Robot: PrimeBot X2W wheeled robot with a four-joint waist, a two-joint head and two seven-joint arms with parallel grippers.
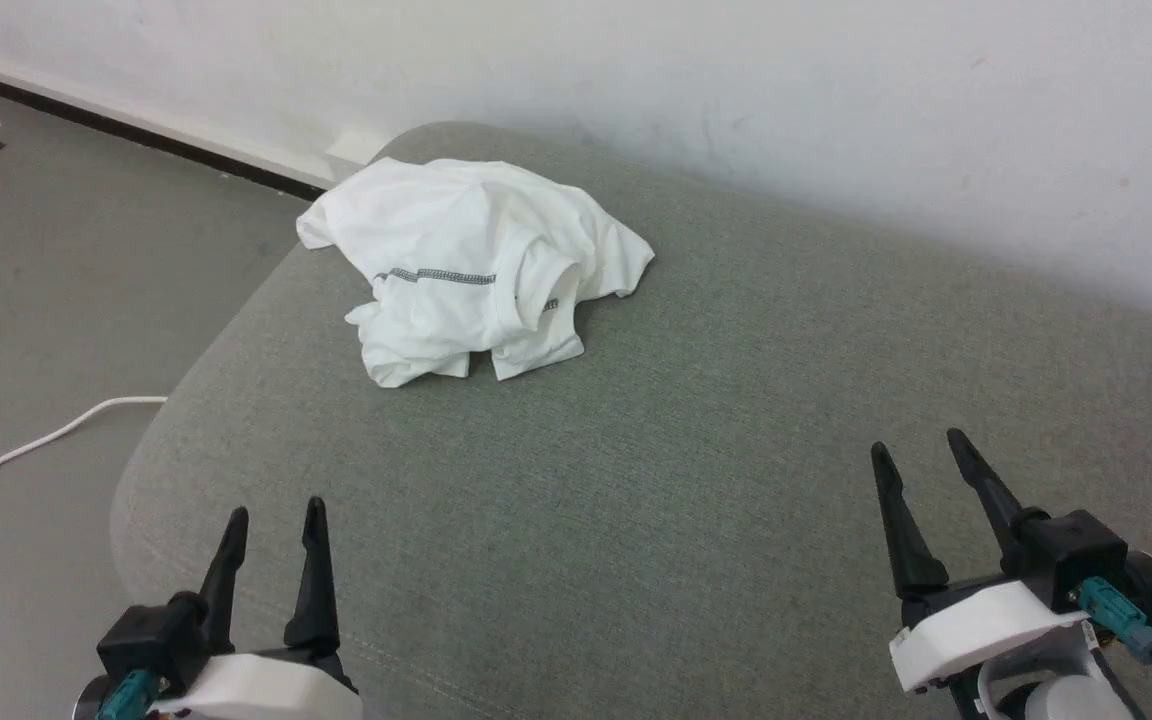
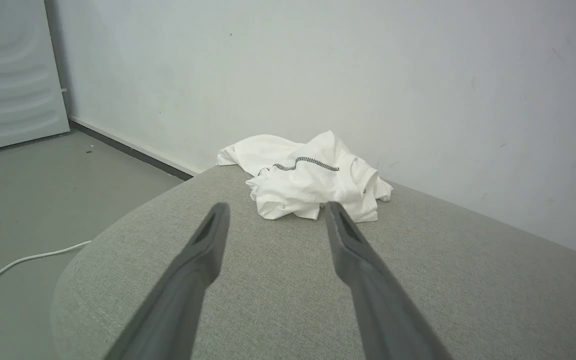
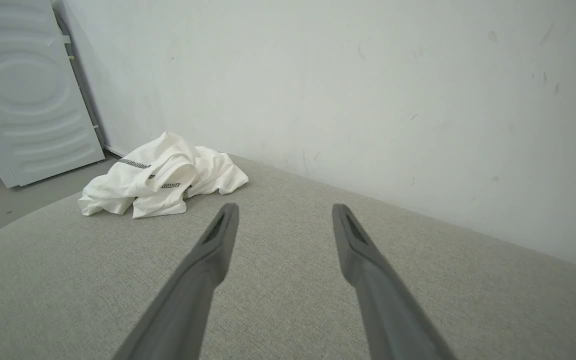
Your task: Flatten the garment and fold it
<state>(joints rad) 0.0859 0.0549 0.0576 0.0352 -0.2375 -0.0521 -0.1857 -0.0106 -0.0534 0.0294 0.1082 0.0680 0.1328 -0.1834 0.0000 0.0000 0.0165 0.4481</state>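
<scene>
Left gripper point(image 1: 276, 508): jaws spread wide, nothing between them, no cloth in contact. Right gripper point(image 1: 916, 443): jaws likewise spread wide, nothing held. Both hang over the near part of a grey-green upholstered cushion point(image 1: 636, 470), well apart from each other, fingers pointing towards its far edge. The garment point(image 1: 466, 270), a white T-shirt, lies in a crumpled heap on the far part of the cushion, well beyond the tips of both pairs of jaws and touching neither. From the left jaws it lies ahead and slightly towards the right gripper's side; in the left wrist view the heap sits just above the gap between the two fingertips. From the right jaws it lies ahead and well off to the left. Condition of the garment: neither flattened nor folded. The fabric is bunched, with short lengths of dark grey zigzag seam showing on the upper surface. One banded opening stands upturned near the middle of the heap; collar or sleeve, I cannot tell. A pale wall point(image 1: 836, 100) runs behind the cushion, beyond the garment. Outboard of the left jaws is grey floor point(image 1: 56, 250), with a white cable point(image 1: 26, 450) lying on it. A white embossed panel point(image 2: 13, 75) stands by the wall, far to the left of both jaws.
</scene>
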